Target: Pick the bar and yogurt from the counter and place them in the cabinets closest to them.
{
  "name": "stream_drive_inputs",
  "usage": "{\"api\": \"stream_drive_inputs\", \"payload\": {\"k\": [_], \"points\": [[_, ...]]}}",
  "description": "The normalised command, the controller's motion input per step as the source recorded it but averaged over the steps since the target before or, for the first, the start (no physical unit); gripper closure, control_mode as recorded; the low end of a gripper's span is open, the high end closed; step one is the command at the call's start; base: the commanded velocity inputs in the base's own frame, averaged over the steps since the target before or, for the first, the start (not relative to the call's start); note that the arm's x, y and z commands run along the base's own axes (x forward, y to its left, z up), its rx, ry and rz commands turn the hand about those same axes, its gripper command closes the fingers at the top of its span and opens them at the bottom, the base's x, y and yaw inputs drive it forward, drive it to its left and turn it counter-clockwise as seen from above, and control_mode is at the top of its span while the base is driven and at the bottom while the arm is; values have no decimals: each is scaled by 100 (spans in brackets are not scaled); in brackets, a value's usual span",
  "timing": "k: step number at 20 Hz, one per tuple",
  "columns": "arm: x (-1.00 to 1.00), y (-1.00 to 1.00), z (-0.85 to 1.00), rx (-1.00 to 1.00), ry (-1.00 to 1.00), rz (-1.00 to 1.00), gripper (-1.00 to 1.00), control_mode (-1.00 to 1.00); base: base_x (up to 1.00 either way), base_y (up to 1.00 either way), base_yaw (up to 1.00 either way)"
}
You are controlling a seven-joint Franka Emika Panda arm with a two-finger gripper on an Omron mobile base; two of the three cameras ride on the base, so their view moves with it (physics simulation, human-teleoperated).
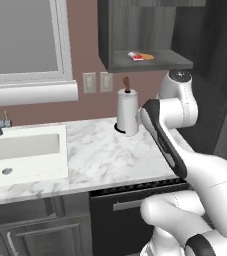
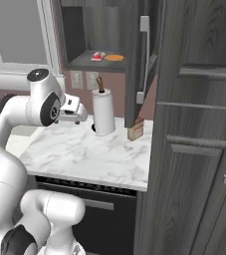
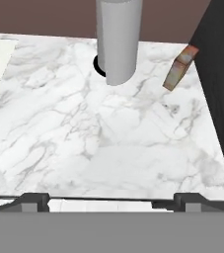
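The bar (image 1: 136, 56), a red packet with a white end, lies on the shelf of the open dark grey wall cabinet (image 1: 116, 35); it is also the bar (image 2: 98, 56) in the right base view. The yogurt is out of view. My gripper (image 3: 111, 200) is open and empty, its fingertips (image 3: 34, 199) set wide apart. It looks down over the white marble counter (image 3: 108, 143). The hand (image 2: 70, 110) hovers at the counter's front edge.
A paper towel roll (image 1: 127, 112) (image 3: 117, 39) stands at the back of the counter. A tan-brown object (image 2: 136, 130) (image 3: 179, 69) leans beside the tall dark cabinet (image 2: 199, 124). An orange flat item (image 2: 114, 58) lies next to the bar. The sink (image 1: 20, 150) lies left.
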Motion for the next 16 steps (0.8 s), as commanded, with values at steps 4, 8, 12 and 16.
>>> {"api": "stream_drive_inputs", "payload": {"k": [4, 8, 12, 16], "points": [[0, 0, 0, 0, 0, 0, -100, 100, -91, 58, 0], [0, 0, 0, 0, 0, 0, -100, 100, -59, 63, 0], [0, 0, 0, 0, 0, 0, -100, 100, -52, 74, 0], [0, 0, 0, 0, 0, 0, -100, 100, -27, 78, 0]]}}
